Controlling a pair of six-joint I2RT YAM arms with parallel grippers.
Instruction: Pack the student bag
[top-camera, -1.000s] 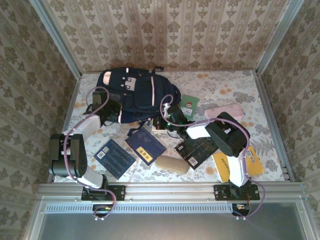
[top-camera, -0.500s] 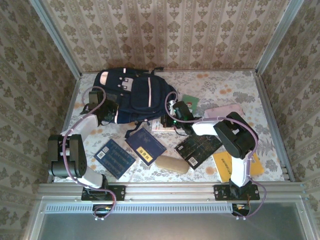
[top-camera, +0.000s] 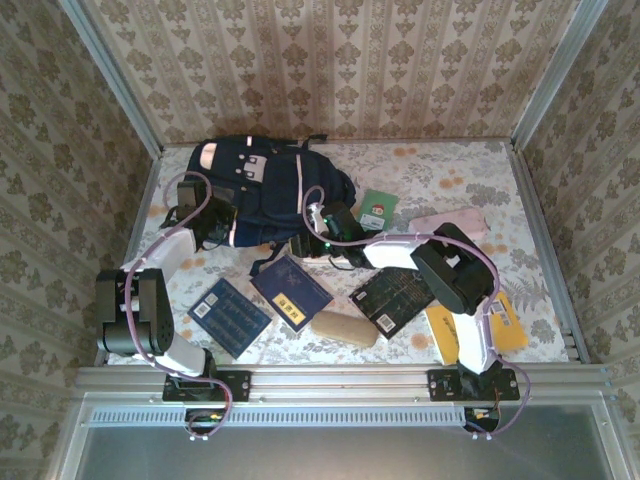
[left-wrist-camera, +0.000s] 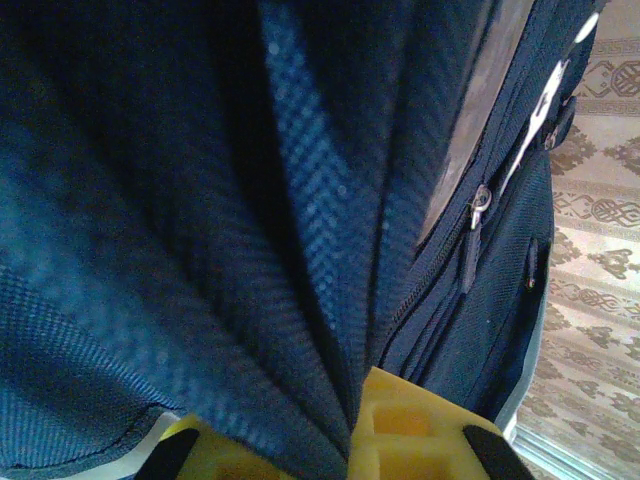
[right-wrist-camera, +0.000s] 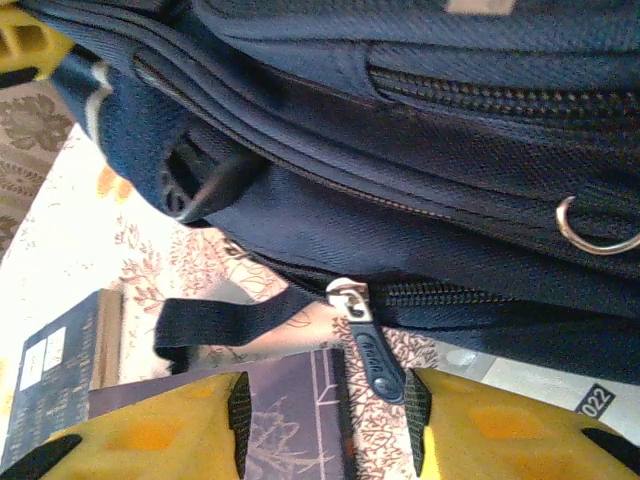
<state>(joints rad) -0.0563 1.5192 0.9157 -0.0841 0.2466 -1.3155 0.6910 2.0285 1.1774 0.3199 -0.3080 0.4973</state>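
Note:
The student bag, navy with pale stripes, lies at the back left of the table. My left gripper is at the bag's left lower edge. In the left wrist view its yellow fingers are shut on a fold of the bag's fabric. My right gripper sits at the bag's lower right edge. In the right wrist view it stands open. A dark zipper pull hangs loose between the pads, close to the right one, below the bag's closed zip.
Books lie in front of the bag: a blue one, a navy one with a yellow label, a black one and a yellow one. A beige case, green card and pink pouch lie nearby.
My right gripper has opened, let go of the zipper pull and moved a little left along the bag's edge. The left gripper still holds the fabric.

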